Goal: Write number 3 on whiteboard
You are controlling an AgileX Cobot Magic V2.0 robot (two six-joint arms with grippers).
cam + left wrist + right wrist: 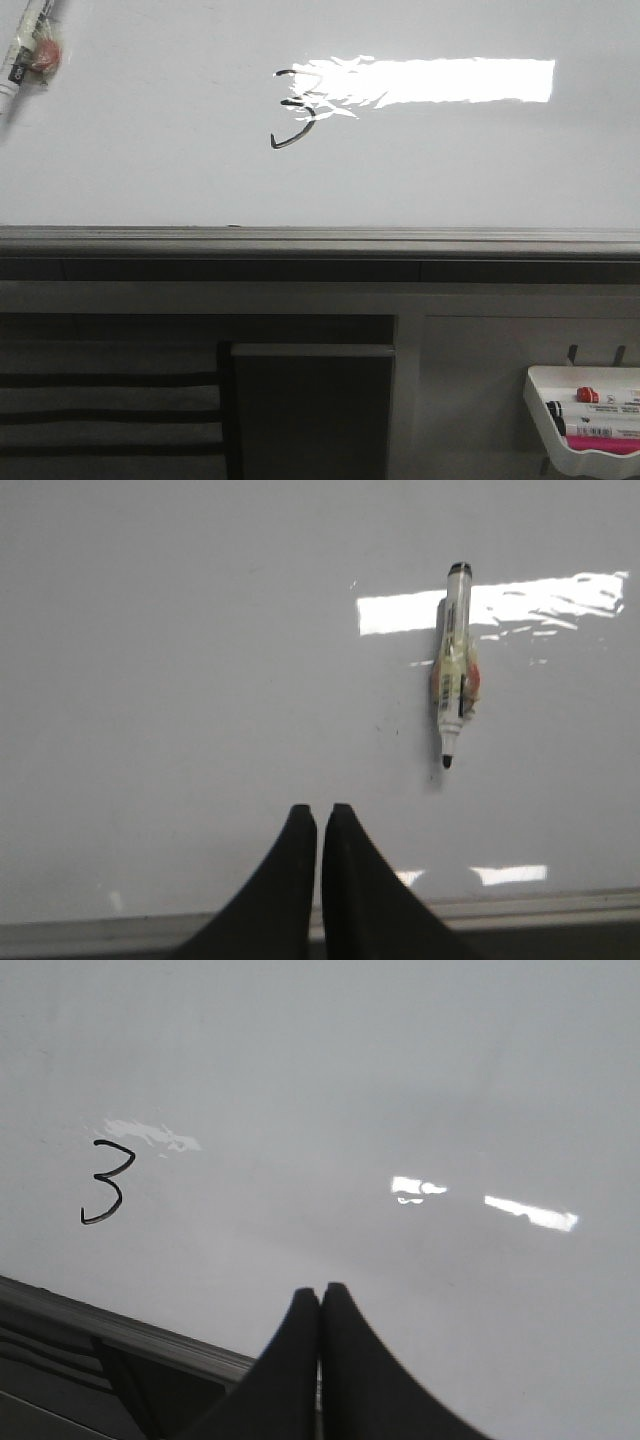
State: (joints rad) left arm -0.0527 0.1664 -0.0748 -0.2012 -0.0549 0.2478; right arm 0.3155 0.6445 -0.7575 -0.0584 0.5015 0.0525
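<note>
The number 3 is drawn on the whiteboard in thin dark curved strokes. In the right wrist view it stands well off to one side of the right gripper, whose two black tapered fingers are pressed together with nothing between them, their tips over bare board. In the front view the number 3 sits left of the board's middle, its right half washed out by a bright rectangular glare.

The left gripper is likewise closed on nothing, with only a hairline gap between its fingers. Near it, but apart, one marker lies flat on the whiteboard, uncapped, its dark tip toward the gripper's end of the view, with an orange-and-pale wrapping around its middle. The same marker shows at the top left corner of the front view, well apart from the digit.

The whiteboard is glossy, pale grey-white and flat, edged by one grey bottom rail. Below at the right hangs one small white plastic tray holding four markers: one with a red cap, two with black caps, one pink.
</note>
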